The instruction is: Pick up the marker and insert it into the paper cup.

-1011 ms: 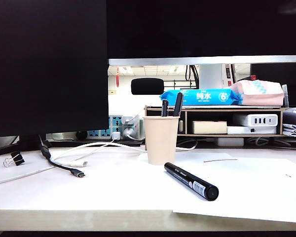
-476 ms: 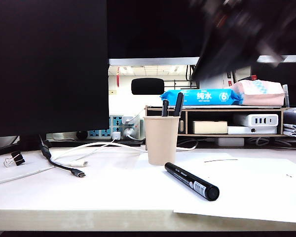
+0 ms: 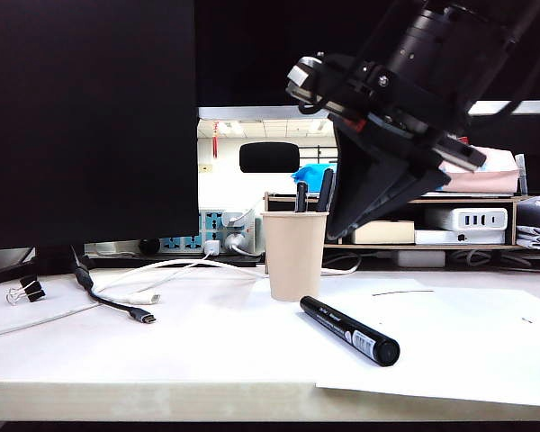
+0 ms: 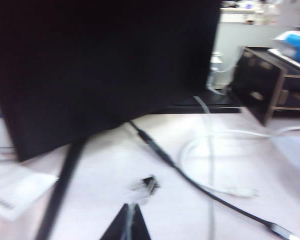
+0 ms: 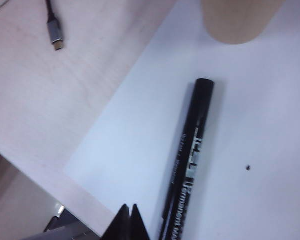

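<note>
Marker (image 3: 349, 331): thick black cylinder, white lettering along the barrel, lying flat on a white paper sheet (image 3: 450, 346) on the surface (image 3: 207, 351), just beside the paper cup (image 3: 294, 255), not touching it. Paper cup: plain beige, tapered, upright, two black pens (image 3: 312, 195) standing inside. Right tool (image 5: 129, 210): fingers closed together, empty, hanging above the marker. Left tool (image 4: 129, 212): tips closed together, empty, well away from the paper cup, over a binder clip (image 4: 146, 186).

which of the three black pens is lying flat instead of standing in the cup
The thick black cylindrical marker with white lettering lies on the white paper sheet, right of the beige paper cup. The two other black pens stand upright inside that cup.
</note>
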